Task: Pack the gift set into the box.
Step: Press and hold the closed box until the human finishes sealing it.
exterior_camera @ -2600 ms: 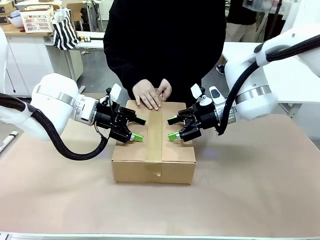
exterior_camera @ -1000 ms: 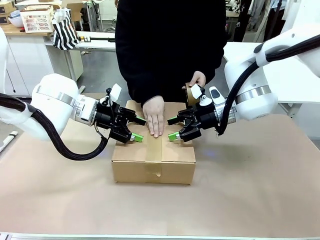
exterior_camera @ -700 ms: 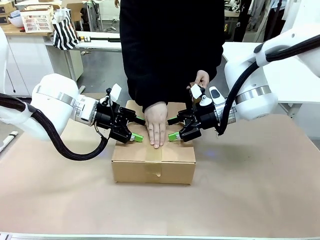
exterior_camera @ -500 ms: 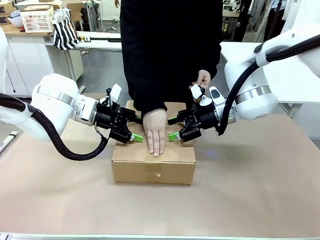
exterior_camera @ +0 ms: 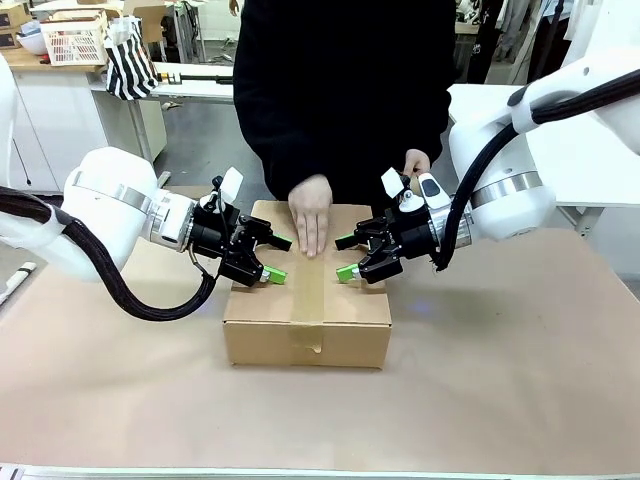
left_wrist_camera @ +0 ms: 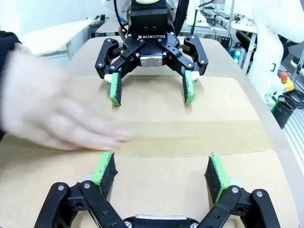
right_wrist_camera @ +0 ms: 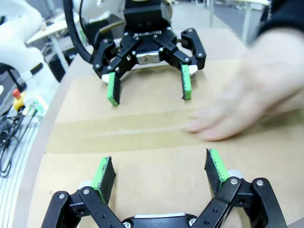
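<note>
The box (exterior_camera: 307,285) lies between the left gripper (exterior_camera: 268,258) and right gripper (exterior_camera: 347,257) (both spread wide, empty), its taped seam running near-to-far under the person's hand (exterior_camera: 310,212).

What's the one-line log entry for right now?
box: closed, taped | left gripper: open, on top | right gripper: open, on top | person's hand: on tape
</note>
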